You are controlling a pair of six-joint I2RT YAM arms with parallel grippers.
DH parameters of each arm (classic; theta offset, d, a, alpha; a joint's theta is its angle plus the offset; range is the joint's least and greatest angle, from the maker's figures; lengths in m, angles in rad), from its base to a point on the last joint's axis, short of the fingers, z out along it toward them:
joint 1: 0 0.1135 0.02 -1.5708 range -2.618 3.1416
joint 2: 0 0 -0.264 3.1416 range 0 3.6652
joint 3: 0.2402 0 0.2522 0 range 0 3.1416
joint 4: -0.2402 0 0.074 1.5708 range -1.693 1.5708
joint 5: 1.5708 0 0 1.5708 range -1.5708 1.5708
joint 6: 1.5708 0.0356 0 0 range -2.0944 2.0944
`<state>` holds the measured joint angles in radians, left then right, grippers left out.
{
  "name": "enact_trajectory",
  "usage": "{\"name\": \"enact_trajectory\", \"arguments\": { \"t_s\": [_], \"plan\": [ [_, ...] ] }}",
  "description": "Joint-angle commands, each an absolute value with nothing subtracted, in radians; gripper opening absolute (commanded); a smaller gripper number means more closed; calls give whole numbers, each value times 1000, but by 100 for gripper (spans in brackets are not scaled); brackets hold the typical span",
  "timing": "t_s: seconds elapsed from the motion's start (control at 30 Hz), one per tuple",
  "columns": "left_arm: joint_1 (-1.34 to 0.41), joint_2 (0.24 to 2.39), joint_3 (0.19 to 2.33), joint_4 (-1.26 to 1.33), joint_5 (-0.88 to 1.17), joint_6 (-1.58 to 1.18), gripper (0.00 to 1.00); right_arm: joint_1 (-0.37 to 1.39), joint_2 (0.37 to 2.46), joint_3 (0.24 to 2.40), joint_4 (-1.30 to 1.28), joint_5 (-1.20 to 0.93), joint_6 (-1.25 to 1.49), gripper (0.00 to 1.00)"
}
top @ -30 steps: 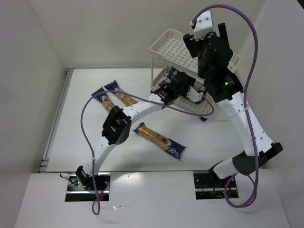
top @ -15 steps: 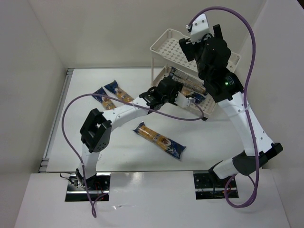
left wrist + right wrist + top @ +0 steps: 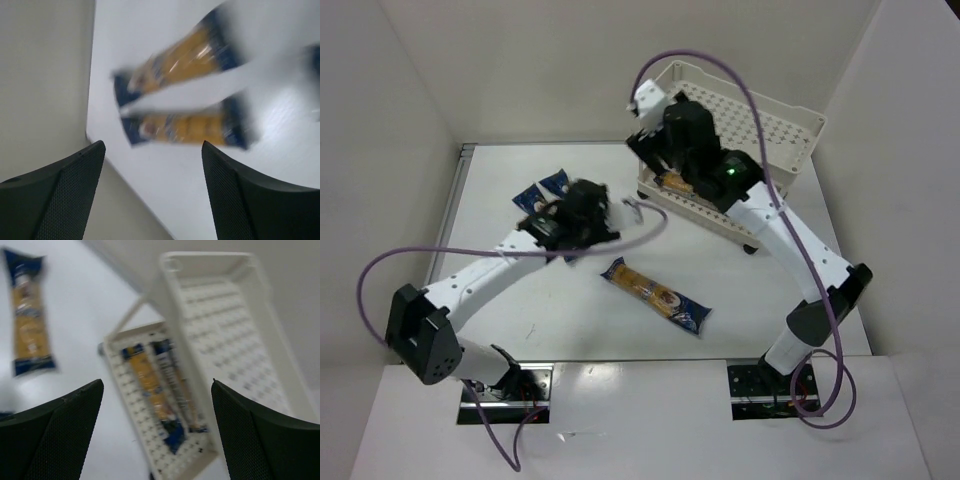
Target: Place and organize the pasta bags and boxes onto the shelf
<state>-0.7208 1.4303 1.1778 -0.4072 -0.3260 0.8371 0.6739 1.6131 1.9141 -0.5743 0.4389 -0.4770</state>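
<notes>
Two pasta packets (image 3: 185, 127) (image 3: 180, 55) lie side by side on the table at the back left, blurred; their dark blue ends show in the top view. My left gripper (image 3: 152, 147) (image 3: 582, 212) hovers over them, open and empty. A third packet (image 3: 655, 295) (image 3: 27, 315) lies on the table's middle. Two more packets (image 3: 150, 375) (image 3: 175, 372) lie lengthwise in the lower tray (image 3: 125, 405) of the cream-white shelf (image 3: 760, 125). My right gripper (image 3: 157, 385) (image 3: 665, 150) is open and empty, high above the shelf's left end.
The shelf's upper tray (image 3: 230, 330) holds nothing. White walls close in the table at the left (image 3: 390, 170) and back. A purple cable (image 3: 650, 225) from the left arm loops over the table near the shelf.
My left gripper has drawn back from the shelf's lower tray and swung left over the two back-left packets. My right arm has swung left, from above the shelf's right part to its left end.
</notes>
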Motion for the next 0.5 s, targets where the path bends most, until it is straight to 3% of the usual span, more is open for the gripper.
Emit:
{"name": "enact_trajectory", "arguments": {
  "t_s": [0.0, 0.13, 0.23, 0.47],
  "plan": [
    [-400, 1379, 1178, -460, -295, 571, 85, 732, 1631, 1881, -706, 301, -366, 93],
    [-25, 1379, 1189, -471, -123, 376, 85, 732, 1620, 1746, -742, 88, -313, 93],
    [57, 1391, 1163, -503, 12, 266, 86, 777, 1659, 1625, -795, -20, -313, 93],
    [208, 1474, 1196, -534, 307, 31, 89, 790, 1810, 1372, -741, -12, -316, 100]
  ]
}}
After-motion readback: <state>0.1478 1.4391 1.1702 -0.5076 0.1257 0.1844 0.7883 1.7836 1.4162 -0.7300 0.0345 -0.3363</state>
